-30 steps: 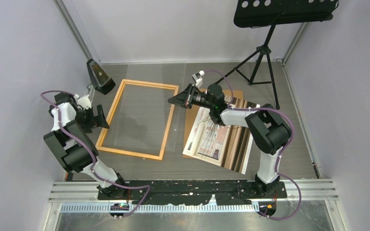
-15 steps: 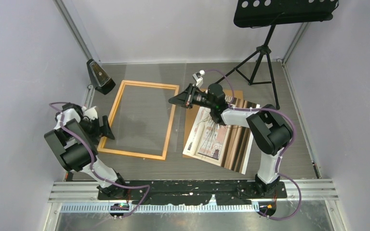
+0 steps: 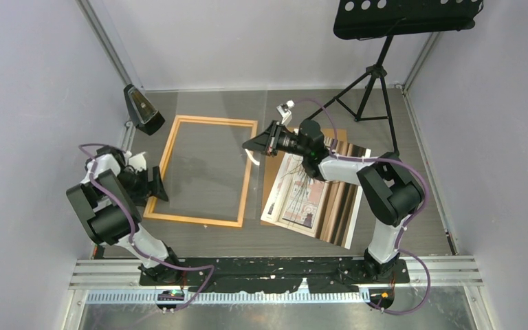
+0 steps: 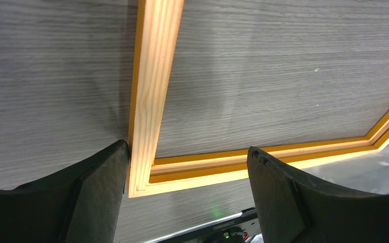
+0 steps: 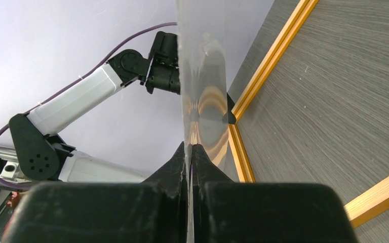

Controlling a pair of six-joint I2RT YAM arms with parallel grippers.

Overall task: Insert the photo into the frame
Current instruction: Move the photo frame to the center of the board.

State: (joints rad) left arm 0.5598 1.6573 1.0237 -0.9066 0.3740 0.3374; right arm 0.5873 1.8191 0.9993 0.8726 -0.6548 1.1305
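table (image 3: 426, 206): grey wood-grain top, and i see the frame (image 3: 192, 220) lying flat on it, my landmark for everything below.
room: pale lilac walls (image 3: 34, 82) close in on three sides beyond the frame.
left gripper (image 3: 159, 184): jaws spread wide and released, straddling the frame's near-left corner; one finger (image 4: 96, 192) sits just against the outer edge.
right gripper (image 3: 254, 146): clenched on the edge of a clear sheet (image 5: 202, 76), pinched above the frame's right rail, far end.
clear sheet: stands edge-on in my right wrist view, tilted up over the frame.
photo (image 3: 302, 196): picture side up, just right of the frame, resting on a brown backing board (image 3: 339, 135).
music stand (image 3: 378, 75): black tripod, beyond the frame's far-right side.
black wedge (image 3: 142, 110): near the frame's far-left corner; i cannot tell what it is.
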